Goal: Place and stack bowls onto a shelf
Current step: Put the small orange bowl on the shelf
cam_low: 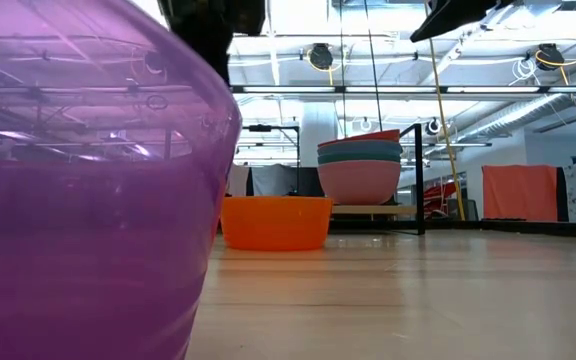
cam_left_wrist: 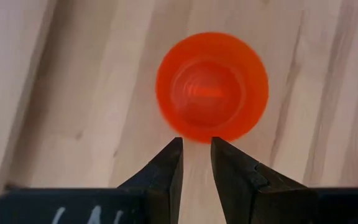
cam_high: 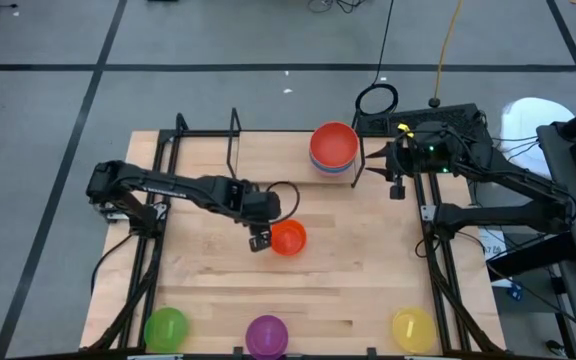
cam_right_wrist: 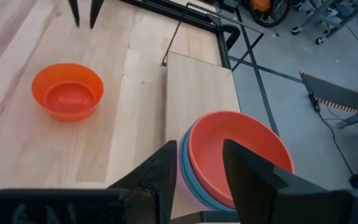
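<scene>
An orange bowl (cam_high: pixel 288 238) (cam_left_wrist: pixel 211 87) (cam_right_wrist: pixel 67 91) stands upright on its base mid-table. My left gripper (cam_high: pixel 260 238) (cam_left_wrist: pixel 196 144) hovers just to its left, fingers pointing down and open by a narrow gap, touching nothing. A nested stack with the red bowl (cam_high: pixel 334 143) (cam_right_wrist: pixel 235 152) on top, over blue, teal and pink (cam_low: pixel 359 180), sits on the shelf's wood board (cam_right_wrist: pixel 197 87) (cam_low: pixel 373 210). My right gripper (cam_high: pixel 373 172) (cam_right_wrist: pixel 201 163) is open, raised above the stack's right rim and clear of it.
Green (cam_high: pixel 166 328), purple (cam_high: pixel 266 335) (cam_low: pixel 78 180) and yellow (cam_high: pixel 412 328) bowls line the table's near edge. The shelf's black rods (cam_high: pixel 234 140) rise at the far edge, with bare board left of the stack. Arm frames run along both table sides.
</scene>
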